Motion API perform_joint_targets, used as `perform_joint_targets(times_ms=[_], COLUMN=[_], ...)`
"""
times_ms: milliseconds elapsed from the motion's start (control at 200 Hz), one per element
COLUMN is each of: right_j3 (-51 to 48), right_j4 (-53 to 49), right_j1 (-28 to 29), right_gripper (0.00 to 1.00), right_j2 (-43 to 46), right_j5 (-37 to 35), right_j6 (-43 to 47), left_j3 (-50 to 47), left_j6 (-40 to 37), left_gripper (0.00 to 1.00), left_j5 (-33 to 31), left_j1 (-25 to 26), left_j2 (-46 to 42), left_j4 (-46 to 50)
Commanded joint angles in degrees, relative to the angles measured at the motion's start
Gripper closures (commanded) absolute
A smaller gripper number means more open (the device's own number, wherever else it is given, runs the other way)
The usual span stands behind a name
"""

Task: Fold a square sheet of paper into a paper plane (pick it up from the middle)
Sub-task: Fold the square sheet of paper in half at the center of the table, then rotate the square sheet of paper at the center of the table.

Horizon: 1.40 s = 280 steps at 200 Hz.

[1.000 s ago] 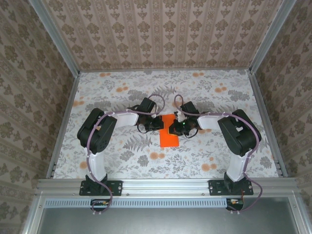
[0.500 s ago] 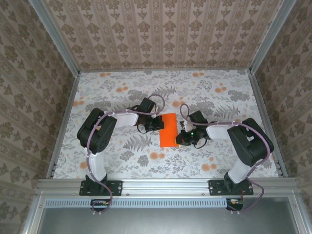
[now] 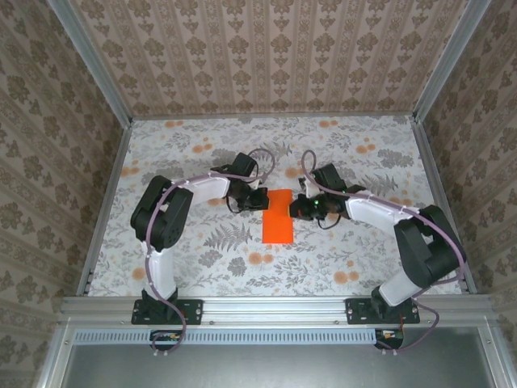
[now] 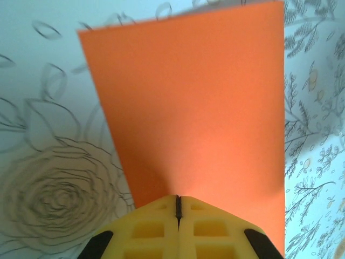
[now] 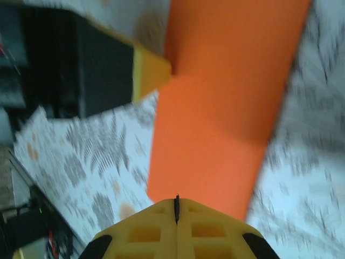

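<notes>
The square sheet of paper (image 3: pixel 279 218) is lying near the middle of the floral tabletop (image 3: pixel 202 153), showing as a plain orange rectangle with its long sides running away from the arm bases. The two claws are meeting it at its far end, one from each side. The left claw (image 3: pixel 260 199) is clenched; in its wrist view the yellow fingers (image 4: pixel 156 226) are pressing together along a thin seam, the tip sitting at the sheet's (image 4: pixel 194 102) near edge. The right claw (image 3: pixel 297 207) is clenched likewise, its tip (image 5: pixel 176 208) at the opposite long edge of the paper (image 5: pixel 221 97). Neither is pinching the sheet between its fingers, and whether the tips are resting on it cannot be told.
</notes>
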State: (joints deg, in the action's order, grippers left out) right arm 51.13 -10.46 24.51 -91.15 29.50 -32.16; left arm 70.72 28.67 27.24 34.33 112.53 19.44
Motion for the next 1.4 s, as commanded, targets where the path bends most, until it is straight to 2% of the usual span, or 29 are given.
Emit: perform_joint_targets(times_ms=[0, 50, 125, 295, 360, 540, 685, 875, 1060, 1205, 1395], right_j3=[4.8, 7.0, 9.6, 14.5, 16.5, 20.3, 20.5, 19.2, 16.5, 9.1, -1.2], right_j4=[1.9, 1.4, 0.4, -1.6, -2.4, -3.9, -1.7, -0.9, -1.7, 0.9, 7.8], right_j1=[-0.2, 0.2, 0.7, 1.8, 2.2, 2.4, 0.8, -3.1, -6.3, -8.0, -8.7], right_gripper=[1.00, 1.00, 1.00, 1.00, 1.00, 1.00, 1.00, 1.00, 1.00, 1.00, 1.00], right_j2=[-7.0, -9.8, -12.8, -18.4, -20.5, -25.0, -27.0, -27.3, -24.2, -19.5, -13.3], right_j5=[-3.0, -2.9, -3.2, -3.7, -4.2, -6.7, -8.0, -11.2, -18.6, -22.9, -22.2], right_j6=[-3.5, -3.5, -3.1, -2.3, -2.3, -3.2, -6.0, -9.2, -13.7, -19.9, -27.9], left_j3=[0.8, -0.3, -2.4, -8.0, -9.4, -12.1, -14.0, -15.9, -16.6, -18.0, -18.7], left_j6=[0.7, 2.0, 3.4, 4.9, 4.9, 3.0, 3.3, 3.6, 4.3, 6.0, 8.3], left_gripper=[0.88, 0.81, 0.74, 0.54, 0.41, 0.16, 0.01, 0.00, 0.00, 0.00, 0.01], left_j5=[0.8, 0.0, -2.2, -9.4, -11.6, -16.9, -17.5, -16.3, -13.7, -11.9, -11.4], left_j1=[-1.5, -2.1, -2.9, -4.2, -4.3, -4.7, -6.1, -6.9, -6.9, -5.8, -2.2], left_j2=[-5.7, -8.0, -11.6, -19.3, -21.5, -24.5, -24.9, -25.8, -26.4, -27.0, -26.3], left_j4=[0.2, -0.4, -0.6, -0.8, -0.3, 0.2, -0.1, -1.6, -2.9, -5.1, -6.7])
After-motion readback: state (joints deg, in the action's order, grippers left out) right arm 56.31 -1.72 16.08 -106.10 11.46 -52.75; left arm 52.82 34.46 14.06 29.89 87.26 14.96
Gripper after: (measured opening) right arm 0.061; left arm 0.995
